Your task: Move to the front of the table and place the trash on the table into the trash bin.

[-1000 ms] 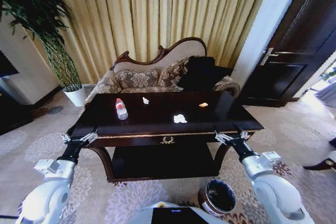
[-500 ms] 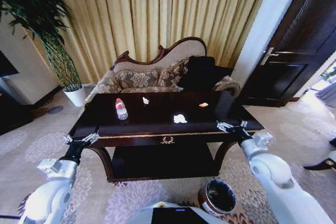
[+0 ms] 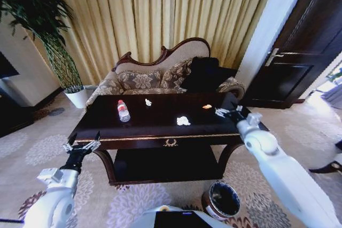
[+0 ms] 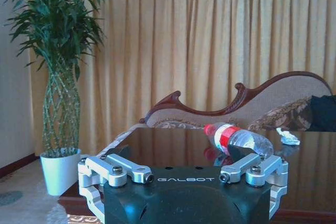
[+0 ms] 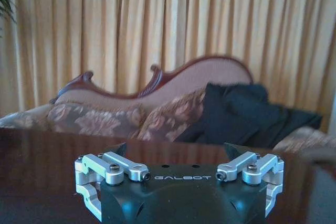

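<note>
Plant leaves (image 3: 32, 9) at the far left are cut off by the edge, and the white pot (image 3: 77, 97) sits on the floor below them. One left gripper (image 3: 81, 145) hangs low by the table's left front corner, at about 8 o'clock in the head view, with its fingers spread wide and nothing in them. Its arm bends down and back toward the robot.

One big dark table (image 3: 139, 132) stands in the middle. On it lies one clear bottle (image 3: 123, 111) with a red cap, on its side near the left end. Two white paper scraps are there: a small one (image 3: 148, 102) toward the back and a bigger one (image 3: 183, 120) near the middle. One little orange bit (image 3: 207, 107) lies at 3 o'clock; it is too small to make out.

One right gripper (image 3: 226, 113) reaches over the table's right end, just beside the orange bit, fingers wide apart and empty. Its white arm stretches long and straight.

One trash bin (image 3: 222, 200) stands on the carpet at 5 o'clock, partly cut off at the bottom.
</note>
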